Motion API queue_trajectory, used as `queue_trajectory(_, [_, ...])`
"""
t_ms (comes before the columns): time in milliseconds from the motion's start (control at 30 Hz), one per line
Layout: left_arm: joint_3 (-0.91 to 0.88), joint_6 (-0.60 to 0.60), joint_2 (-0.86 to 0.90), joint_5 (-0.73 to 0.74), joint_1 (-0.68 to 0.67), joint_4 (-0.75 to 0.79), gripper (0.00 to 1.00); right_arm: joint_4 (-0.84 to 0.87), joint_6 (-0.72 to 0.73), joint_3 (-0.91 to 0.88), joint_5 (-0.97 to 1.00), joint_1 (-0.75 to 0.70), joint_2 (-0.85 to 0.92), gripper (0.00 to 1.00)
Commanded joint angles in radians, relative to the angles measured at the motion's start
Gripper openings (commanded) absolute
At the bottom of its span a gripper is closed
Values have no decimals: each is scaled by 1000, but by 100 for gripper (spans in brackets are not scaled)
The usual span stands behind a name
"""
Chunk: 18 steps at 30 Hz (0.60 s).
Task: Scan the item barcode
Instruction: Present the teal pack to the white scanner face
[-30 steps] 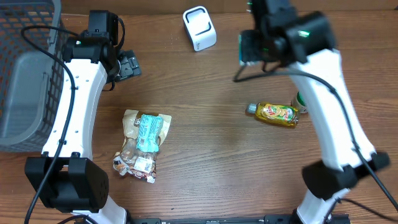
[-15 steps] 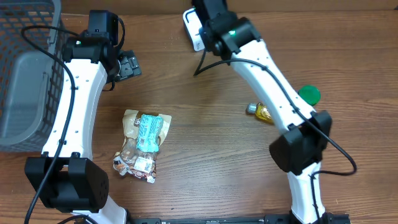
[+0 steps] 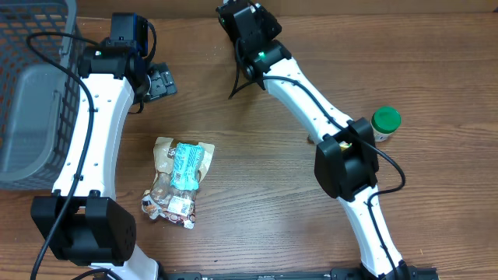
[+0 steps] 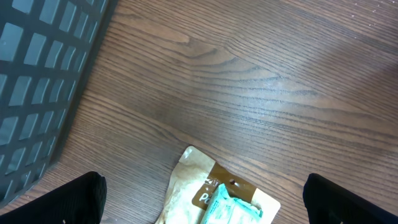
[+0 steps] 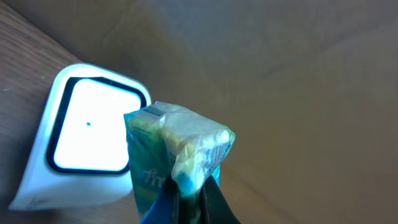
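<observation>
Brown wood-grain table (image 3: pixel 257 194), seen from above, with a grey wire basket (image 3: pixel 31 93) against its left edge.

Right arm (image 3: pixel 311 101): it has swung from the right side of the table, where it stood a second ago, across to the far centre edge. Half a second ago it was just arriving there. Its wrist now covers the white scanner (image 5: pixel 87 143) in the overhead view, so the scanner shows only in the right wrist view.

Left arm (image 3: pixel 97 117): no change across the three overhead pictures. The left end effector (image 4: pixel 204 198) hangs with its fingers spread to the full and empty, above bare table beyond the far end of a tan and teal snack bag (image 3: pixel 177 180), which has not moved either.

Right end effector (image 5: pixel 189 196): closed tight on the lower end of a small green and yellow packet (image 5: pixel 174 149). The packet stands upright just in front of the scanner's lit window, overlapping its right edge in that view.

A green-lidded jar (image 3: pixel 385 120) stands by the right arm's elbow, partly hidden a second ago and since uncovered.

Assessment: the carry is finished and the item is at the reader, so the scan itself is the step in hand. The side turned to the window cannot be seen, so the barcode is possibly not yet facing it.
</observation>
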Motion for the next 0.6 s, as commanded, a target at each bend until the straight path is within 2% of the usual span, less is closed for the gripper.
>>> queue_trajectory(0, [9, 14, -13, 4, 1, -2, 100, 64, -175, 5, 31, 3, 36, 4])
queue_trajectory(133, [9, 14, -13, 4, 1, -2, 100, 153, -256, 5, 18, 3, 78, 4])
queue_trajectory(500, [9, 14, -13, 4, 1, -2, 100, 187, -248, 6, -30, -11, 144, 4])
queue_trajectory(567, [9, 14, -13, 4, 1, -2, 100, 194, -248, 9, 9, -11, 137, 4])
